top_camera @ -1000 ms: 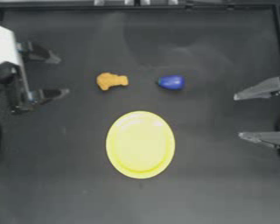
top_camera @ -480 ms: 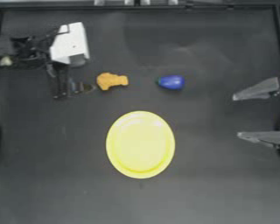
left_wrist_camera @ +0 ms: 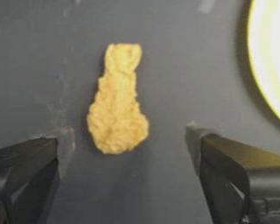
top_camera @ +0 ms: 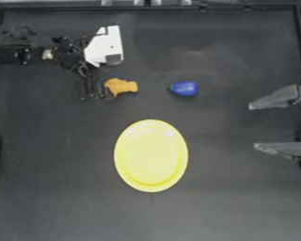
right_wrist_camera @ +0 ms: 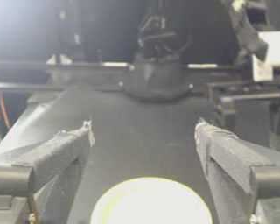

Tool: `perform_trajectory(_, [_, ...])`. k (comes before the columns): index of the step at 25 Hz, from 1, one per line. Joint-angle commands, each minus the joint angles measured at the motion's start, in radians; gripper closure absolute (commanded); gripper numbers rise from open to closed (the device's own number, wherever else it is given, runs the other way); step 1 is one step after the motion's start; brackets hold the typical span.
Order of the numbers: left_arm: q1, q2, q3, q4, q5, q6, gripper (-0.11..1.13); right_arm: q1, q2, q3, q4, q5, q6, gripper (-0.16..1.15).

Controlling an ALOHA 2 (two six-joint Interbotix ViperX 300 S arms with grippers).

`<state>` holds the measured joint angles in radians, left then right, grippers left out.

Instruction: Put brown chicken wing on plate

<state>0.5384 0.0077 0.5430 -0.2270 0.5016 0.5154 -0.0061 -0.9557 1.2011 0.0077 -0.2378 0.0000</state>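
The left gripper [left_wrist_camera: 127, 144] is seen spread wide around the untouched brown chicken wing [left_wrist_camera: 117, 101] from the top and at the wrist, while the released right gripper [top_camera: 279, 123] is parked beyond the plate [top_camera: 151, 155].

Dark matte table [top_camera: 228, 197] with a raised rim; bright glare at one far corner.

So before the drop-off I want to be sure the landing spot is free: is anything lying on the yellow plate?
Nothing shows on the plate; its whole yellow face is uncovered. The brown chicken wing lies on the table by the open left gripper. What is under the plate cannot be seen.
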Motion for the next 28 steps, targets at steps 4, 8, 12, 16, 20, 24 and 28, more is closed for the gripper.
perform_trajectory(4, [0.011,0.055,-0.063,-0.003,-0.003,0.041,-0.01,0.000,0.008,-0.009,0.003,-0.006,0.002,-0.02])
perform_trajectory(8, [0.011,0.094,-0.078,-0.003,-0.002,0.046,-0.01,0.000,0.008,-0.005,0.003,-0.009,0.002,-0.02])
perform_trajectory(12, [0.017,0.127,-0.080,-0.003,-0.003,0.051,-0.01,0.000,0.003,-0.003,0.003,-0.011,0.002,-0.02])
perform_trajectory(16, [0.018,0.149,-0.081,-0.003,-0.011,0.058,-0.01,0.000,0.003,-0.005,0.003,-0.011,0.000,-0.02])
perform_trajectory(20, [0.018,0.158,-0.080,0.000,-0.017,0.060,0.00,0.000,0.003,-0.003,0.003,-0.011,0.000,-0.02])
perform_trajectory(24, [0.018,0.164,-0.080,0.002,-0.017,0.060,0.13,0.000,0.002,-0.003,0.000,-0.011,0.000,-0.02])
perform_trajectory(28, [0.018,0.156,-0.080,0.000,-0.012,0.060,0.59,0.000,0.002,-0.002,0.003,-0.009,0.002,-0.02])
